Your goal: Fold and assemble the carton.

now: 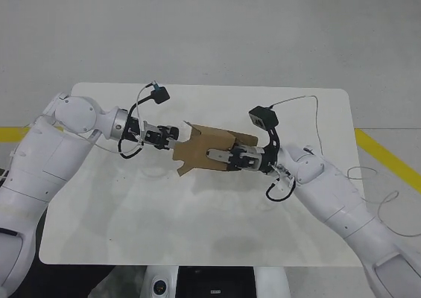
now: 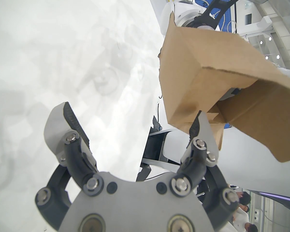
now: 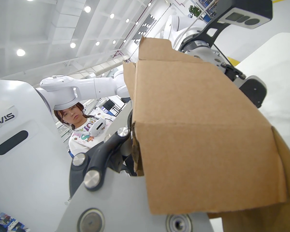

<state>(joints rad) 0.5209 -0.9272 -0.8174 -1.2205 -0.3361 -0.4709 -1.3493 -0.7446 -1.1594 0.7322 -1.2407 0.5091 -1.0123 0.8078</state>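
Your right gripper (image 1: 214, 155) was clamped on the opened-up carton (image 1: 199, 143), left gripper (image 2: 133, 113) sat open at its end, and the flaps didn't look folded yet.

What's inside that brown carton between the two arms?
Through the open end of the carton, folded brown flaps and a pale piece, probably the right gripper clamped on a wall. No contents show, but the cardboard walls hide most of the interior.
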